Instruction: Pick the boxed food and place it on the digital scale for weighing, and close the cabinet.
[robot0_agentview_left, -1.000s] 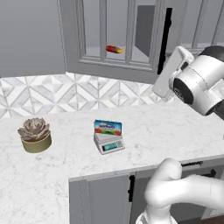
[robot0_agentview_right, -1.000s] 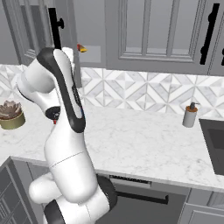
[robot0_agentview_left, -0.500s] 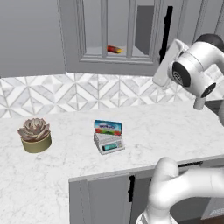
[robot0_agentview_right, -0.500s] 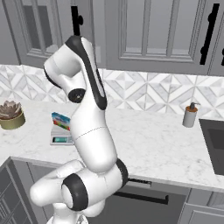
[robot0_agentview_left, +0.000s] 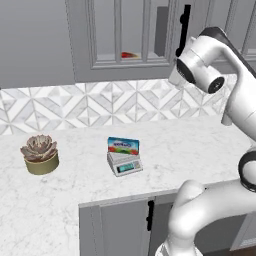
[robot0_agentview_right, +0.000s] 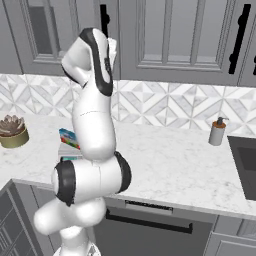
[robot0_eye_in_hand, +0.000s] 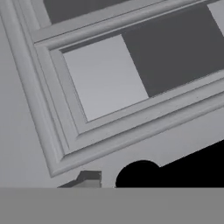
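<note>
Already boxed food (robot0_agentview_left: 123, 146) sits on digital scale (robot0_agentview_left: 124, 163) — cabinet (robot0_agentview_left: 131, 40) (grey-panelled) ajar.

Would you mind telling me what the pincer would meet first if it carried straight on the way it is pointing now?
Most likely the cabinet door: its grey panelled face lies directly ahead of the hand camera, though depth is unclear.

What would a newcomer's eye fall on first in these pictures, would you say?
First the big white arm, reared up from the counter edge toward the cabinet, its hand close by the black bar handle. Next the box, standing on the scale mid-counter. To the left sits a potted succulent, and a soap bottle stands near the sink on the right.
</note>
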